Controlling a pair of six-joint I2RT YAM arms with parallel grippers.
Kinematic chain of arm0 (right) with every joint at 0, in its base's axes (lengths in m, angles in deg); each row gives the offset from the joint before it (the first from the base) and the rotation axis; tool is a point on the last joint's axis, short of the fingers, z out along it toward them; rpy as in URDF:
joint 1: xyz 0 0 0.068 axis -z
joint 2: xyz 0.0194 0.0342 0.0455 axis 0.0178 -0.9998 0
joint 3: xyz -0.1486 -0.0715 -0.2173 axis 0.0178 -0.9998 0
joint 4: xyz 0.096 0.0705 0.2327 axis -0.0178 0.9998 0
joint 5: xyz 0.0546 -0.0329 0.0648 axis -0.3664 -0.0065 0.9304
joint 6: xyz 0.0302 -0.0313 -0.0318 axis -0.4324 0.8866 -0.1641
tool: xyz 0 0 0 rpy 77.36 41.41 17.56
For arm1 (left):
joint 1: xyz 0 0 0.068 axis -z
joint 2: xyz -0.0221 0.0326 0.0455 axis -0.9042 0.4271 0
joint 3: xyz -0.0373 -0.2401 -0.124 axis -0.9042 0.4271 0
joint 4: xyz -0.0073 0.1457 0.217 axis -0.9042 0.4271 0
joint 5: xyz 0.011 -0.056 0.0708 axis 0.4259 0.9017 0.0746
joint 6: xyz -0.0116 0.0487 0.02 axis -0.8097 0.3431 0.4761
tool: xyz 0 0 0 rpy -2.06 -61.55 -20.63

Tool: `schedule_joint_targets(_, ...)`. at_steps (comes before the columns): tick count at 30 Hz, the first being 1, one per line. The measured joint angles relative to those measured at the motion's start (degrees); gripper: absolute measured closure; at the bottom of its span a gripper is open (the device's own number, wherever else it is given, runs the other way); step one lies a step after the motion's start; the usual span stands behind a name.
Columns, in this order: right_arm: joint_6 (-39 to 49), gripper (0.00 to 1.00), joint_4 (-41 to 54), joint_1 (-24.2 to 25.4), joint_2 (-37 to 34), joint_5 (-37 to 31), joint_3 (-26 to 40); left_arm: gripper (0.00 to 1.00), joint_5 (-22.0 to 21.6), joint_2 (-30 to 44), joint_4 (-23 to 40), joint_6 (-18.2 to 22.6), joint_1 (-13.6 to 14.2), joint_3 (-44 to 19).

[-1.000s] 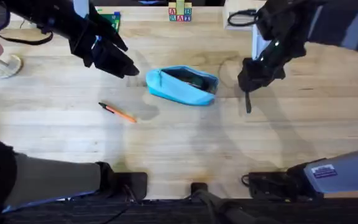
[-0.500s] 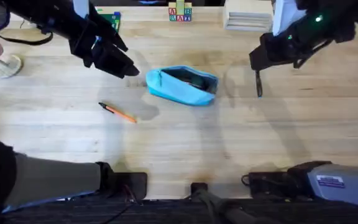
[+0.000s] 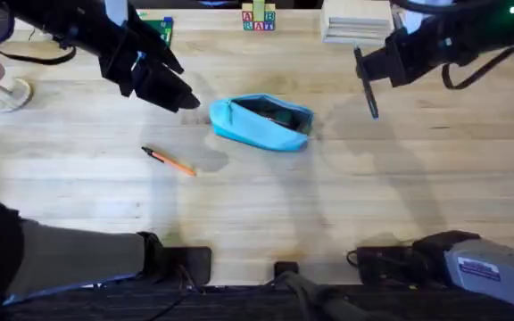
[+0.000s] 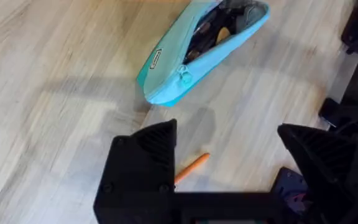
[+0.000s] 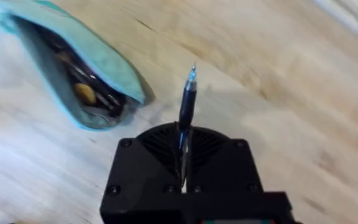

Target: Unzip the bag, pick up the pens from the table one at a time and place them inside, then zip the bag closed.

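The light-blue bag [image 3: 261, 122] lies unzipped in the middle of the table [image 3: 257, 205], with its dark interior showing. Left of and nearer than the bag [image 4: 197, 50], the orange pen [image 3: 169, 161] rests on the wood. My left gripper [image 3: 178, 82] hovers open just left of the bag, and the orange pen [image 4: 191, 168] shows between its fingers [image 4: 148, 162] from above. My right gripper [image 3: 375, 67] is raised to the right of the bag and shut on the black pen [image 3: 370, 98]. That pen [image 5: 186, 106] sticks out from the right gripper [image 5: 184, 146] with its tip toward the near edge.
Alphabet blocks [image 3: 259, 18] and a pale stack of boards [image 3: 355, 22] stand along the far edge. A green box [image 3: 159, 27] sits behind the left arm, and a round pale object [image 3: 7, 94] lies at the far left. The arm bases fill the near edge.
My right gripper has risen and moved back, carrying the black pen off the table. The left arm, bag and orange pen have stayed put.
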Motion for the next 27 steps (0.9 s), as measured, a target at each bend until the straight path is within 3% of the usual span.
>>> schedule_joint_targets(11,10.5,0.968,-5.6,0.0,0.2,19.9,0.1,0.006,0.0,0.0,0.0,0.0,0.0,0.0)
schedule_joint_targets(27,16.4,0.968,-7.0,-0.1,0.2,29.6,0.2,0.005,0.0,0.0,0.0,0.0,0.0,0.0)
